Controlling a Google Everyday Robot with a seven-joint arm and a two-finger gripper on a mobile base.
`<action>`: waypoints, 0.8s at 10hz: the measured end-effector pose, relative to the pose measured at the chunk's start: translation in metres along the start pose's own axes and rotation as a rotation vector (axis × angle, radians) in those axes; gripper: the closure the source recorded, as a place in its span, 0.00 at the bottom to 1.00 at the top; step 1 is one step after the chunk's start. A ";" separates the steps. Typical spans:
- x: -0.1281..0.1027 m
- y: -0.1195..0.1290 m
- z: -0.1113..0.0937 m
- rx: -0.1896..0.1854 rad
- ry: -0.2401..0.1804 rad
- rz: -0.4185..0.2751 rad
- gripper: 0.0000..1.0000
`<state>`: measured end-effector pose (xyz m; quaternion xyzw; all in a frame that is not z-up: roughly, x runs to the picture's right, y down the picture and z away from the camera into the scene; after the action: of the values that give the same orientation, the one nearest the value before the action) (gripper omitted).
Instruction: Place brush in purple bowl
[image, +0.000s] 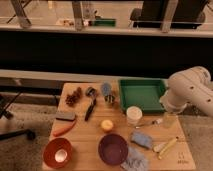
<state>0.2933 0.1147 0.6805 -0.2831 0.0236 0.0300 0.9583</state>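
Note:
The brush (90, 108) is slim and black and lies on the wooden table (85, 137), left of centre, with its round head pointing to the far side. Near the front edge sits the dark purple bowl (112, 148), with nothing in it. My white arm (187, 92) comes in from the right, and the gripper (169, 119) hangs below it at the table's right edge, beside the green tray. It is open and holds nothing. It is well to the right of both brush and bowl.
A green tray (141, 95) stands at the back right. An orange-red bowl (57, 152) is at the front left. A grey block (65, 116), a yellow ball (106, 125), a white cup (133, 115), a blue sponge (141, 139) and a yellow-handled tool (166, 147) lie around.

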 end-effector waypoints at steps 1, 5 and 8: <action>0.000 0.000 0.000 0.000 0.000 0.000 0.20; -0.008 -0.002 0.002 0.013 -0.029 -0.048 0.20; -0.018 -0.003 0.003 0.022 -0.049 -0.090 0.20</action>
<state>0.2752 0.1130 0.6853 -0.2724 -0.0125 -0.0066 0.9621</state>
